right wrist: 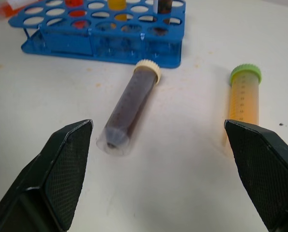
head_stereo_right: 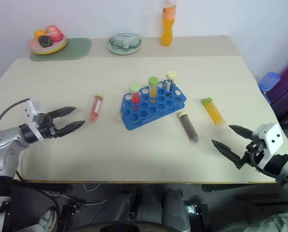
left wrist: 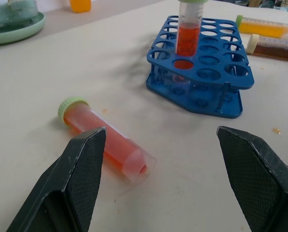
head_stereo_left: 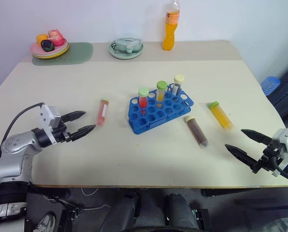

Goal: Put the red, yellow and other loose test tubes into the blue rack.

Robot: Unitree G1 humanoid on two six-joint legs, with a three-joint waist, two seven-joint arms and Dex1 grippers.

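The blue rack [head_stereo_left: 159,109] stands mid-table with three capped tubes upright in it. A loose red tube [head_stereo_left: 102,111] lies on the table left of the rack. My left gripper [head_stereo_left: 84,122] hovers open just short of that tube's near end, its fingers [left wrist: 81,169] to either side. To the right of the rack lie a dark brown tube [head_stereo_left: 197,130] and a yellow tube [head_stereo_left: 220,115] with a green cap. My right gripper [head_stereo_left: 245,143] is open near the table's front right edge, pointing at these two, apart from both.
Along the far edge stand a plate of toy food [head_stereo_left: 50,46] on a green mat, a pale green dish [head_stereo_left: 126,48] and an orange drink bottle [head_stereo_left: 170,29]. A blue object [head_stereo_left: 270,85] sits off the table's right side.
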